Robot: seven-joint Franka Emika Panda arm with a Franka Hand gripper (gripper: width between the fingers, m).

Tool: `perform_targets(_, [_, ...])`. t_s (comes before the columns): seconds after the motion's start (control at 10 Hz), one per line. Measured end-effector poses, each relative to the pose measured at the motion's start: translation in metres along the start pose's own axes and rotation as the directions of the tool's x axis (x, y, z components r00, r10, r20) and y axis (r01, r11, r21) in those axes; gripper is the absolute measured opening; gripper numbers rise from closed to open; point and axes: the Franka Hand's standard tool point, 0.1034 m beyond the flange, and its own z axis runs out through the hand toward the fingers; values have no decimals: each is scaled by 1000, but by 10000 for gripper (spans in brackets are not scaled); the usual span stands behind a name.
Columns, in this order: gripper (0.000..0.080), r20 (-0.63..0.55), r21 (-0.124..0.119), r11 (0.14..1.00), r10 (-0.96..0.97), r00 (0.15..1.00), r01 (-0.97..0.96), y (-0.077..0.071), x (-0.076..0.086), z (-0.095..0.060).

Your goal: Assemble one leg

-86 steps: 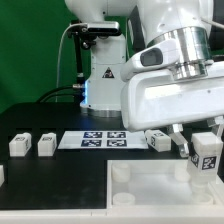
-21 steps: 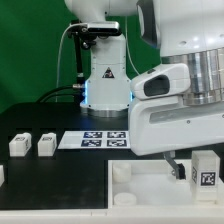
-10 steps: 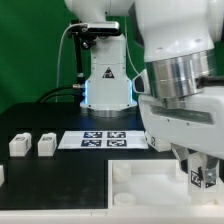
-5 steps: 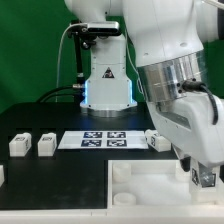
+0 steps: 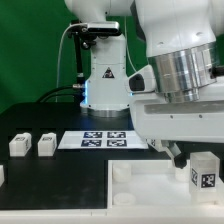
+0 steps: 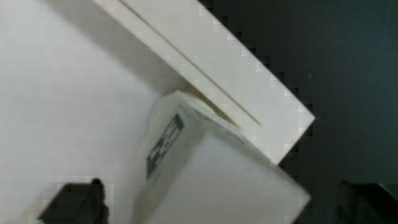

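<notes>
Since half a second ago the wrist has swung level; the leg (image 5: 204,173) stands upright at the tray's (image 5: 140,195) three-o'clock edge, directly beneath the gripper (image 6: 217,205); whether it pinches the post I cannot tell.

A plain green backdrop (image 5: 30,50) is filling the scene behind the workspace from nine to twelve o'clock in the exterior view, evenly lit and free of shadows. A black tabletop (image 5: 55,175) is spreading across the lower half, showing dark and matte under the light. The marker board (image 5: 95,140) is lying flat on that surface near the centre, its black-and-white tags facing upward.
</notes>
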Motion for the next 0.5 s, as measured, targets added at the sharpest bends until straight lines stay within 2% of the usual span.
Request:
perform_targets(0.2, [649,-4,-15,974,-225,974,225,1,0,0])
perform_targets(0.4, [649,3,-72,794,-605,796,603,-4,-5,3])
perform_targets(0.5, [649,20,-87,693,-717,696,716,-2,-7,7])
